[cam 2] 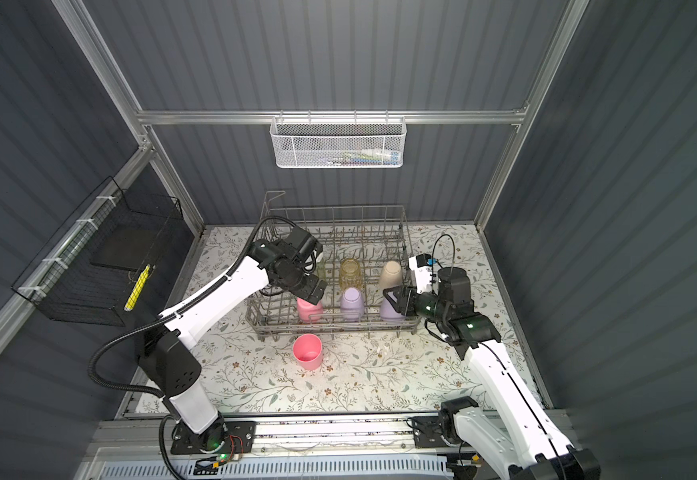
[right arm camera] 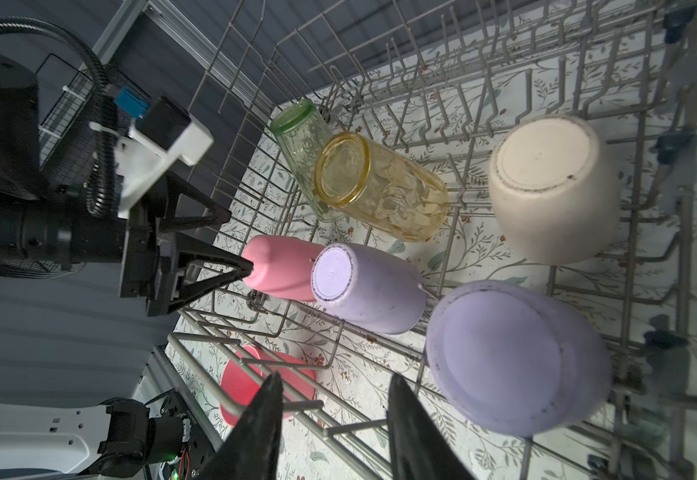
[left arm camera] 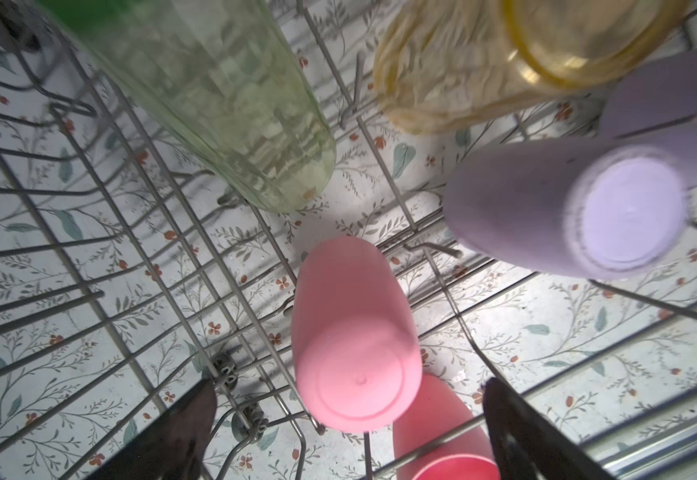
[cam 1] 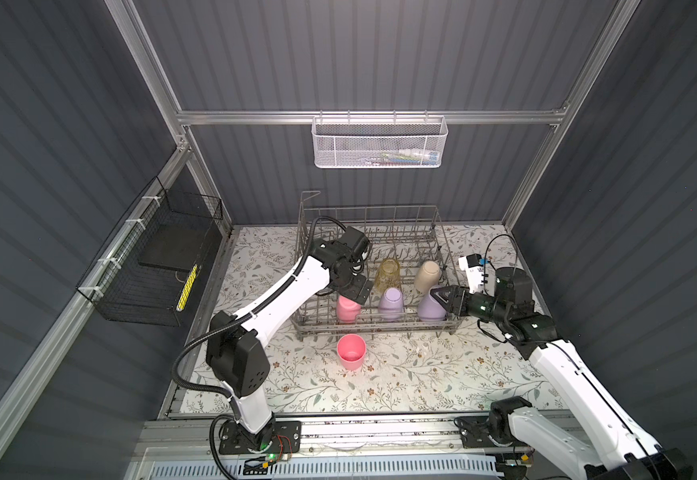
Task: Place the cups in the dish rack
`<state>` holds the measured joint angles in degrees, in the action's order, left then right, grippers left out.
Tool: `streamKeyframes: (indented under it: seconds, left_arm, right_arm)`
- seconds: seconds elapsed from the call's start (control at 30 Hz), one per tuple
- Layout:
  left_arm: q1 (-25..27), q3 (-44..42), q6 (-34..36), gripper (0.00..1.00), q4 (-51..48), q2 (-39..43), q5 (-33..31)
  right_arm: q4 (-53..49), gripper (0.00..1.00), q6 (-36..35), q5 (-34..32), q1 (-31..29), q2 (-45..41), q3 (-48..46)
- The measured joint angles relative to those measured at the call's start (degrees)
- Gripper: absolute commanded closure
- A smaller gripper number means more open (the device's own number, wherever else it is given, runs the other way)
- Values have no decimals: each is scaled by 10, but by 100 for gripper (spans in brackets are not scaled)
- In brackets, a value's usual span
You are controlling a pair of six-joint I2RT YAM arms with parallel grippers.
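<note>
jaws parted and empty, left gripper (cam 1: 355,293) and right gripper (cam 1: 436,297) are hovering over the dish rack (cam 1: 380,328); at its 6 o'clock, a seemingly light, stiff pink cup (cam 1: 351,351) is awaiting a rim pinch.

On surface (cam 1: 421,374), back-centre: rack (cam 1: 374,220). In rack, front row L to R: cup 1 (cam 1: 347,309), cup 2 (cam 1: 390,303), cup 3 (cam 1: 426,311). Back row L to R: cup 4 (right arm camera: 301,141), cup 5 (cam 1: 388,272), cup 6 (cam 1: 428,276). Outside rack: cup 7 (cam 1: 351,351), on surface just in front, nr cup 1.
</note>
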<state>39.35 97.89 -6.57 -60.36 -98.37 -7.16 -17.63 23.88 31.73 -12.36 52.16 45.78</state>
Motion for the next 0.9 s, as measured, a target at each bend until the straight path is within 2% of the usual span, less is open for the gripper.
streamKeyframes:
  seconds: [0.13, 0.2, 0.43, 0.7, 0.9]
  left_arm:
    - [0, 6, -12, 0, 13, 35, -21]
    - [0, 5, -19, 0, 27, 52, -38]
    - [0, -30, -45, 0, 108, 154, -117]
    - [0, -80, -60, 0, 180, 264, -210]
    - [0, -117, -62, 0, 201, 298, -252]
  right_arm:
    - [-23, 56, -24, -8, -14, -30, 22]
    - [-45, 55, -52, -29, -54, -47, 45]
    - [-92, 54, -166, -143, -304, -46, 120]
    - [-125, 53, -255, -256, -488, 92, 139]
    - [-132, 53, -290, -276, -535, 196, 167]
